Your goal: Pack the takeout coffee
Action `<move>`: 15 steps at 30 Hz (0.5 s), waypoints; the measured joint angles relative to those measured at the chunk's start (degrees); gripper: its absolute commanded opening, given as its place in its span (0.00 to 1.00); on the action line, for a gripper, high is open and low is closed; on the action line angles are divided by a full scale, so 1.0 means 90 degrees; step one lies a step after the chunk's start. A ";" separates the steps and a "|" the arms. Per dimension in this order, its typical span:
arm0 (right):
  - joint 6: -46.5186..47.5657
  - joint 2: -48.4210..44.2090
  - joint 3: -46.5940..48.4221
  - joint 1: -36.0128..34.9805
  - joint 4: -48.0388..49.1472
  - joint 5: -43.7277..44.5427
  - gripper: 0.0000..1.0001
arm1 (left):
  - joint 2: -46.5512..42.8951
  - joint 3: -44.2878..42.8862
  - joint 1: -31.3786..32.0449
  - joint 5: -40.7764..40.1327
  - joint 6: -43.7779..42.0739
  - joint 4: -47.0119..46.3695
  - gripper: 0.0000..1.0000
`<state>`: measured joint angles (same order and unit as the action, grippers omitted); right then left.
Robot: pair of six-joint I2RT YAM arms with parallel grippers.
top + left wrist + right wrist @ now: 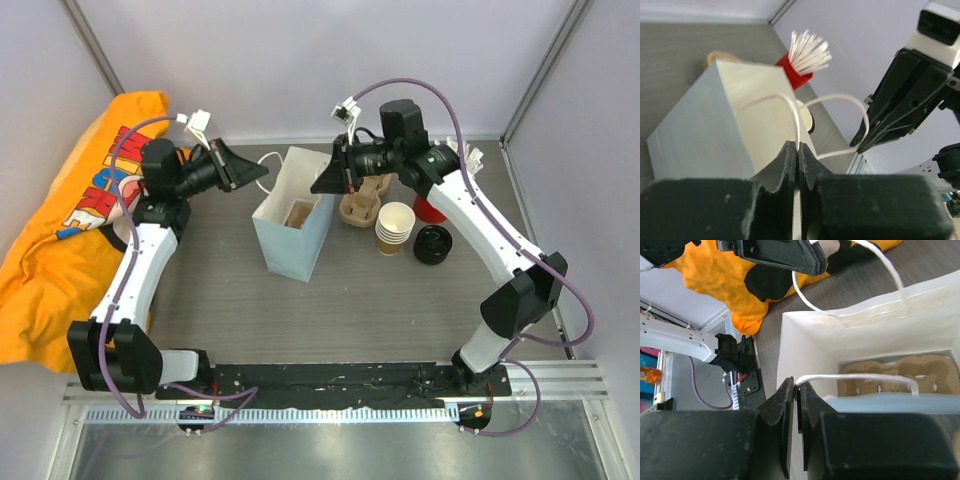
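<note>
Top external: pinched shut on handles [796,117] at opposite sides of bag [295,235] with left tool [258,173], right tool [322,184]; presumably spreads mouth for packing.

Takeout coffee cups visible in top external; stacked upright on the table right of the bag, no lid on.

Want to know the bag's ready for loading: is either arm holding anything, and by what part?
Both. The left gripper pinches one white handle of the paper bag; the right gripper pinches the opposite handle.
</note>
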<state>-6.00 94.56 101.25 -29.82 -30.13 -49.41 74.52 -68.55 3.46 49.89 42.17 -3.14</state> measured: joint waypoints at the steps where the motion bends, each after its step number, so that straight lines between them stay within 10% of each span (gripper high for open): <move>1: -0.0012 0.0036 -0.0073 0.0000 0.0000 -0.0007 0.14 | 0.0000 0.0114 0.0000 -0.0007 -0.0051 0.0075 0.09; 15: -0.0019 0.0063 -0.0192 0.0002 0.0153 -0.0070 0.14 | -0.0090 0.0168 0.0000 -0.0041 -0.0187 0.0170 0.11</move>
<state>-6.17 95.13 99.53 -29.80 -28.75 -50.04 73.71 -67.05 3.46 49.52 40.49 -1.61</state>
